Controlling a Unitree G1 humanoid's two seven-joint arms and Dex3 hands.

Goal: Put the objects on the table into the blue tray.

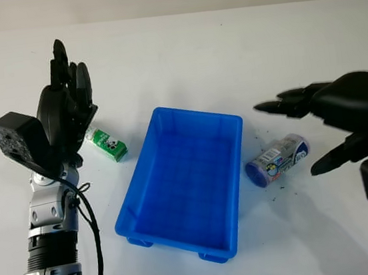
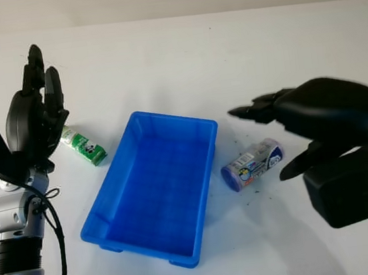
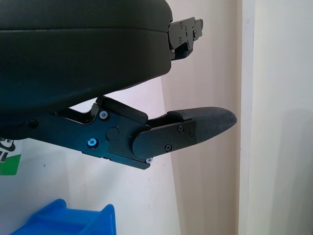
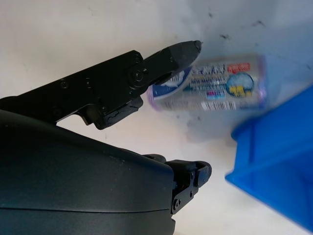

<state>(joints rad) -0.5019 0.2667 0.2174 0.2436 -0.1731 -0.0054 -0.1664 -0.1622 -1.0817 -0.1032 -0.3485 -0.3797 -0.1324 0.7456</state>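
Left eye view, item one: blue tray (image 1: 178,198), set at the middle of the white surface (image 1: 181,57), nothing inside it. Item two: small green carton (image 1: 107,145), lying on the surface just beside the tray's left wall, partly behind my left hand (image 1: 65,102). That hand is raised upright at the left, holding nothing, fingers (image 3: 195,128) extended and uncurled. Item three: purple cylindrical container (image 1: 277,159) with a printed label, lying on its side on the surface just beside the tray's right wall, among dark specks. My right hand (image 1: 332,116) hovers over the surface to the container's right, open, fingers (image 4: 171,56) reaching toward it; whether a fingertip touches the container I cannot tell.
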